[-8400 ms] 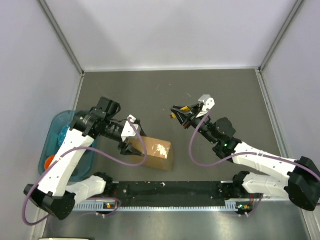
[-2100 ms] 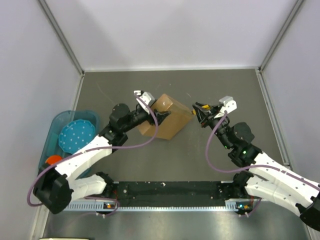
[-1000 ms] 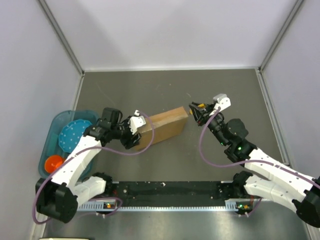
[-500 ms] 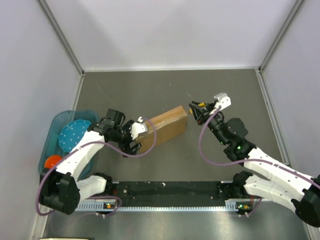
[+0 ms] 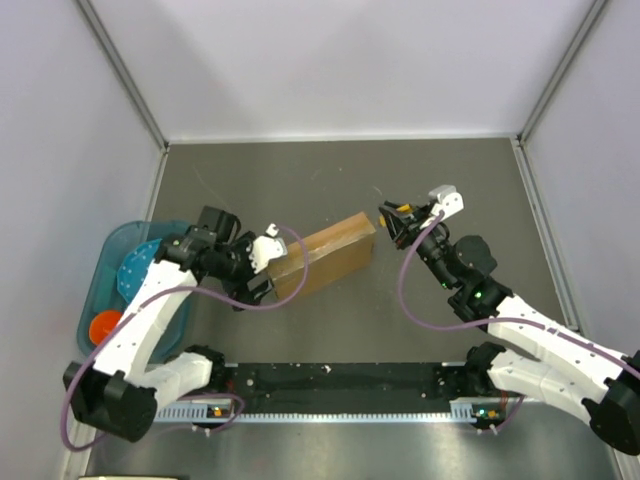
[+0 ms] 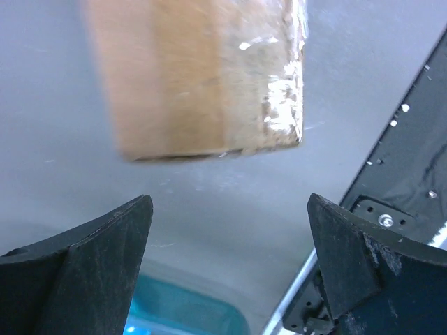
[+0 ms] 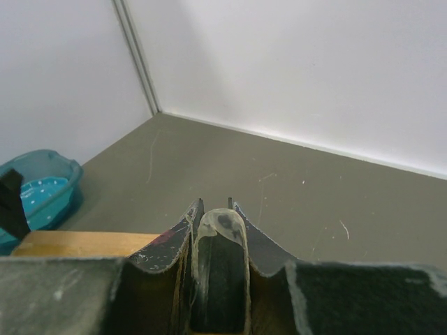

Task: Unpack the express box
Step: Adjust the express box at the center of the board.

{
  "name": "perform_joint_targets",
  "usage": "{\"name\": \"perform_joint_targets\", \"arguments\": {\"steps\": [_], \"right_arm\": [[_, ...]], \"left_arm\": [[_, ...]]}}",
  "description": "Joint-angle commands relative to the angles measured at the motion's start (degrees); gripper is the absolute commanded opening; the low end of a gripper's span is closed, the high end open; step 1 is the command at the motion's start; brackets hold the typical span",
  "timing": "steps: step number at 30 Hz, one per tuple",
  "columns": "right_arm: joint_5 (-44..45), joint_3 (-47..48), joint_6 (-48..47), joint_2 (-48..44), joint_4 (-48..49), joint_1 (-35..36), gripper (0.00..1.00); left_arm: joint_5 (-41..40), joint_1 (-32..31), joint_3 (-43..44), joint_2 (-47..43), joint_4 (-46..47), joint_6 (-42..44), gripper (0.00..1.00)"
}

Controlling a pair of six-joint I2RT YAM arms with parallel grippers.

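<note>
The express box (image 5: 325, 255), plain brown cardboard, lies on the table's middle with its long side running from lower left to upper right. My left gripper (image 5: 262, 275) is open and empty just off the box's left end. In the left wrist view the box (image 6: 202, 77) lies ahead of the open gripper (image 6: 229, 202), with bare table between them. My right gripper (image 5: 395, 220) is shut on the small yellow utility knife (image 5: 401, 210), close to the box's right end. In the right wrist view the knife (image 7: 218, 272) fills the shut gripper (image 7: 213, 206) and the box's edge (image 7: 84, 243) shows at lower left.
A blue bin (image 5: 100, 285) sits at the table's left edge, holding a blue dotted plate (image 5: 135, 270) and an orange thing (image 5: 100, 325). It also shows in the right wrist view (image 7: 38, 188). A black rail (image 5: 340, 378) runs along the near edge. White walls enclose the table.
My left gripper has let go of the box and drawn back a little to the left. The box has settled on the table. My right gripper has moved a little to the right with the knife.
</note>
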Motion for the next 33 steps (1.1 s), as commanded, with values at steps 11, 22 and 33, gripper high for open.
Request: {"name": "perform_joint_targets", "arguments": {"steps": [11, 22, 33], "right_arm": [[0.5, 2.87, -0.13, -3.21, 1.34, -0.73, 0.0], [5.42, 2.61, -2.68, -9.89, -3.15, -0.82, 0.0], [6.04, 1.9, -4.0, -12.97, -5.08, -1.61, 0.0]], "left_arm": [[7.7, -0.01, 22.07, 1.03, 3.47, -10.68, 0.99], [14.6, -10.98, 40.37, 25.12, -2.78, -13.68, 0.99], [9.41, -15.22, 42.03, 31.54, 2.52, -17.28, 0.99]]}}
